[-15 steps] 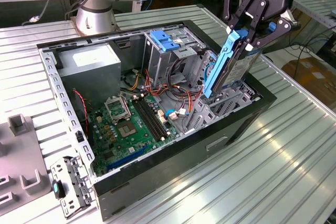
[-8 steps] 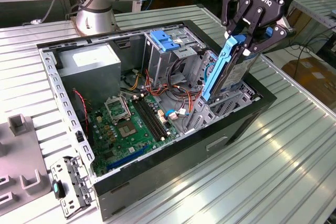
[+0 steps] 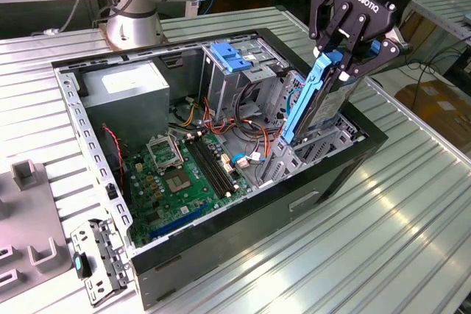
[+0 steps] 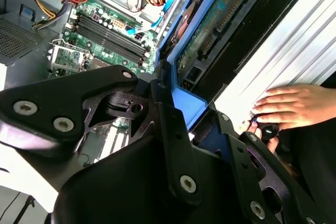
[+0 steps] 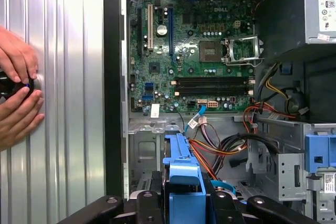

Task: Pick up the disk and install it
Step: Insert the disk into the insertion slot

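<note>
The disk [image 3: 307, 104], a grey drive with blue side rails, stands on edge and tilted, its lower end inside the drive bay [image 3: 316, 148] at the exterior view's right end of the open computer case [image 3: 243, 218]. My gripper [image 3: 340, 60] is shut on the disk's upper end, black fingers [image 3: 329, 34] clamping both flat faces. In the second wrist view the gripper [image 4: 202, 124] grips the disk's blue rail [image 4: 185, 102]. In the first wrist view the disk [image 5: 182, 174] points down into the bay, between the fingers of the gripper [image 5: 184, 205].
The case holds a green motherboard [image 3: 184, 174], a grey power-supply box [image 3: 125, 86], a blue latch plate [image 3: 232, 55] and loose cables [image 3: 246, 137]. A person's hands [image 5: 18, 87] rest on the ribbed table beside the case. Grey fixtures [image 3: 29, 211] and a metal bracket [image 3: 99, 259] lie at the exterior view's left.
</note>
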